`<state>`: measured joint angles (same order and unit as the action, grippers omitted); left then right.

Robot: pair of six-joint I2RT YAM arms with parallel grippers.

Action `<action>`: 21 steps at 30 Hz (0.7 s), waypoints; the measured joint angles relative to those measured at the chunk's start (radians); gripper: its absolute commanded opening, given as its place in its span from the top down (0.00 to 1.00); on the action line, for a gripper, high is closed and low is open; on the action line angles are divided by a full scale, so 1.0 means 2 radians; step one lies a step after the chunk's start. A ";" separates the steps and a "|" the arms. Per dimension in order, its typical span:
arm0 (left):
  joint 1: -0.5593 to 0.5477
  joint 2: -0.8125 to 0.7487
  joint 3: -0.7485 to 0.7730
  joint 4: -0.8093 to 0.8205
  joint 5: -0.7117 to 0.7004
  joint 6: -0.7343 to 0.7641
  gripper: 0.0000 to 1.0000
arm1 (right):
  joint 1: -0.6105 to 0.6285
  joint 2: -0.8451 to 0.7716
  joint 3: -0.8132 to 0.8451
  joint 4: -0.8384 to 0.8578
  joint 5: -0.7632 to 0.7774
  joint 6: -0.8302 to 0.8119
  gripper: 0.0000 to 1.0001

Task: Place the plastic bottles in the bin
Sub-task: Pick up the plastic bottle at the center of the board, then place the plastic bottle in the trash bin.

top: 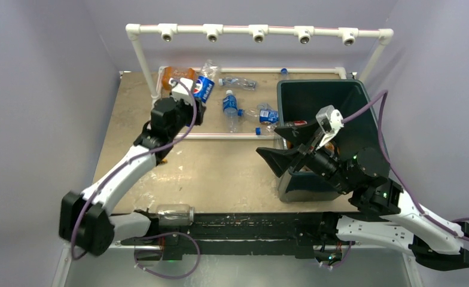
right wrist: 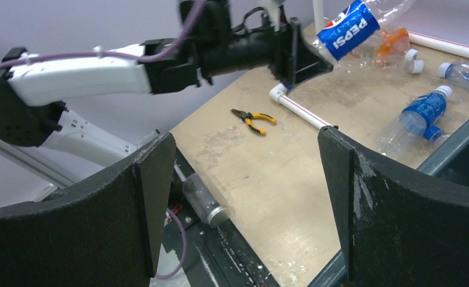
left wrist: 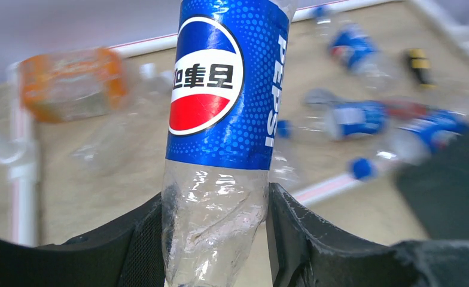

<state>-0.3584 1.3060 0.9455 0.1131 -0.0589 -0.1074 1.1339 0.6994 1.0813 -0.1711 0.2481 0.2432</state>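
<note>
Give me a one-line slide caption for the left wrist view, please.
Left gripper clamps the crumpled clear neck end of a blue-labelled Pepsi plastic bottle, with more bottles blurred on the beige table behind.

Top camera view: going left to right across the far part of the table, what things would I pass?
Orange bottle → Pepsi bottle → blue-labelled bottle lying flat → crumpled blue-labelled bottle next to the bin → dark green bin.
</note>
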 measured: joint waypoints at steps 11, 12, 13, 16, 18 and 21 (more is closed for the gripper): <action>-0.062 -0.241 -0.068 -0.034 0.144 -0.020 0.68 | 0.000 -0.044 -0.068 0.036 -0.044 0.041 0.09; -0.062 -0.248 -0.075 -0.028 0.164 -0.016 0.68 | 0.000 -0.044 -0.070 0.037 -0.047 0.044 0.09; -0.063 -0.254 -0.084 -0.023 0.181 -0.015 0.68 | 0.000 -0.043 -0.071 0.036 -0.052 0.047 0.09; -0.063 -0.274 -0.131 -0.002 0.235 -0.014 0.69 | 0.000 -0.039 -0.071 0.037 -0.055 0.052 0.09; -0.063 -0.285 -0.158 0.002 0.257 -0.014 0.69 | 0.000 -0.039 -0.070 0.035 -0.055 0.053 0.09; -0.063 -0.297 -0.180 0.004 0.283 -0.015 0.70 | 0.000 -0.039 -0.068 0.028 -0.055 0.052 0.08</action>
<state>-0.4839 0.7128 0.5854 0.1219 0.5064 -0.1379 1.1339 0.6216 0.9451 -0.1143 0.1379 0.3481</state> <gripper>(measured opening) 0.510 0.912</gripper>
